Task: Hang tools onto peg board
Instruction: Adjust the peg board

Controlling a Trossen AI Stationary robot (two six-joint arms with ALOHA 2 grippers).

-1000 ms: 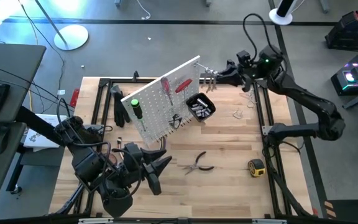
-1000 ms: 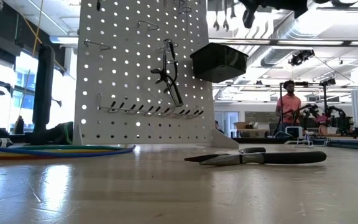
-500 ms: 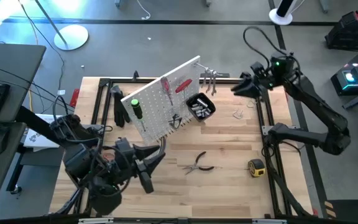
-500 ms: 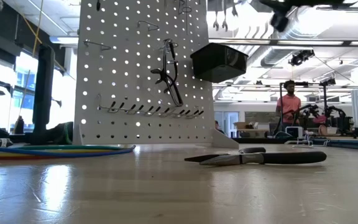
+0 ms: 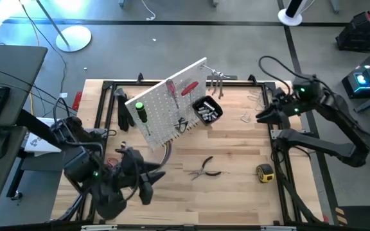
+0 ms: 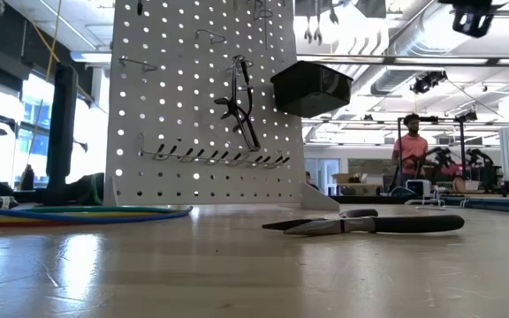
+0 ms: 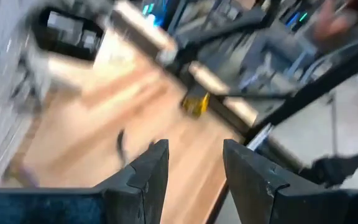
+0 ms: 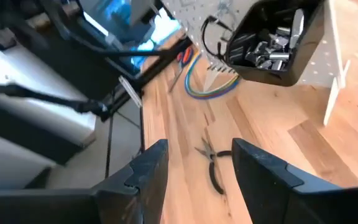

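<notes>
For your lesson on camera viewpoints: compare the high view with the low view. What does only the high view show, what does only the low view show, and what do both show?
Only the high view shows the yellow tape measure, the green-handled screwdriver on the peg board, the left gripper and the right gripper, both with open, empty jaws.

Only the low view shows a person in the room behind the table.

Both show the peg board, its black bin, the pliers lying on the table and the wrenches hanging at the board's edge.
</notes>
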